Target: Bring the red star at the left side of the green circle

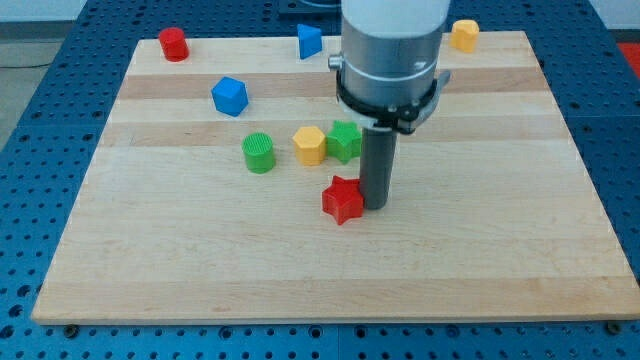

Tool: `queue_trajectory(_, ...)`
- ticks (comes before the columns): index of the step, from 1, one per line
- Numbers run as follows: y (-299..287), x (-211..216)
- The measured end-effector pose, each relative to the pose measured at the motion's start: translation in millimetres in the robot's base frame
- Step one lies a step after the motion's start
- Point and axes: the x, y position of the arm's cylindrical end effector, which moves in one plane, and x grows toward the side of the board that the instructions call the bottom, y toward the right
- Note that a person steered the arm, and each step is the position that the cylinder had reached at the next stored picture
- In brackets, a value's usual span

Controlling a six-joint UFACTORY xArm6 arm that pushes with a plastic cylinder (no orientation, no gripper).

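The red star [342, 200] lies near the middle of the wooden board [200, 270]. The green circle [258, 153] stands up and to the view's left of it. My tip [376, 205] is down on the board, touching or almost touching the star's right side. The rod hangs from a large grey arm head [390, 55].
A yellow hexagon block [309, 145] and a green star-like block [344, 140] sit side by side right of the green circle. A blue cube [229, 96], a red cylinder [174, 44], a blue triangle block [309, 41] and a yellow block [464, 35] lie toward the view's top.
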Motion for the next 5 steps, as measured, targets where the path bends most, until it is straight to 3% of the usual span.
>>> queue_trajectory(3, -88.5, 11.9)
queue_trajectory(4, -97.4, 6.1)
queue_trajectory(5, -51.1, 6.0)
